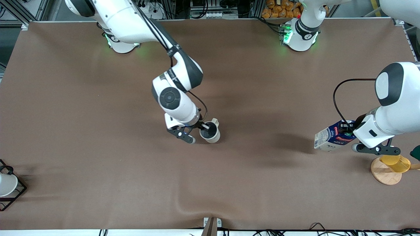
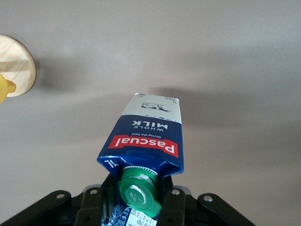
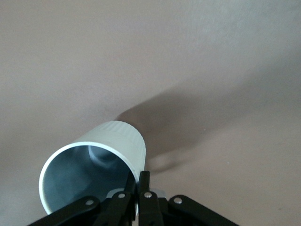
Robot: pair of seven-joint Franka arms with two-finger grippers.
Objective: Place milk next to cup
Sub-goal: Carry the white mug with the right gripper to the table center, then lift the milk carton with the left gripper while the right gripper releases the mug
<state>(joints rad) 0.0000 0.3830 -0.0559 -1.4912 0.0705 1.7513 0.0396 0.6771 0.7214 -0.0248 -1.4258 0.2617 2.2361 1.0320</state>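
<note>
The milk carton (image 1: pixel 329 137) is held tilted in the air by the left pincer (image 1: pixel 348 129), which is pinched on its gable top around the green cap (image 2: pixel 139 192); its base points away from the wrist. It is carried over the brown bench (image 1: pixel 98 131) toward the left arm's end, near a yellow cup (image 1: pixel 395 163) hanging on a wooden mug stand. The off-white mug (image 1: pixel 210 132) is seen about mid-bench, well apart from the carton. Its wall near the rim is pinched by the right pincer (image 1: pixel 206 126), one finger inside and one outside. Whether the mug rests on the bench or is lifted cannot be told. A white object in a black wire rack (image 1: pixel 11 191) sits at the right arm's end.
</note>
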